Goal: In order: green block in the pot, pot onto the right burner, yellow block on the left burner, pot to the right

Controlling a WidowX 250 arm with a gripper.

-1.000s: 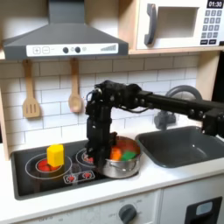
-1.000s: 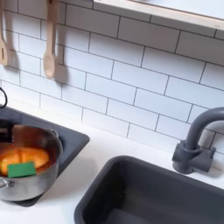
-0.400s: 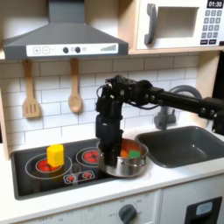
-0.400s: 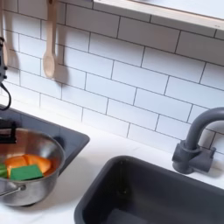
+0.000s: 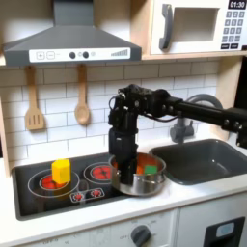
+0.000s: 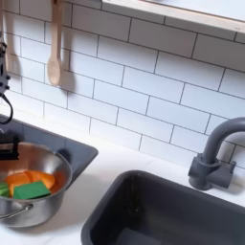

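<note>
The gripper (image 5: 122, 164) grasps the pot (image 5: 141, 177) by its rim; the green block (image 6: 31, 190) lies inside, the yellow block (image 5: 61, 171) well apart from the pot.

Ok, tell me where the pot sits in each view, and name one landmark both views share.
First exterior view: the pot sits right of centre, on the stovetop's right edge, under the gripper.
Second exterior view: the pot is at the lower left corner, green block inside.
Shared landmark: the grey faucet, at and, by the sink.
</note>
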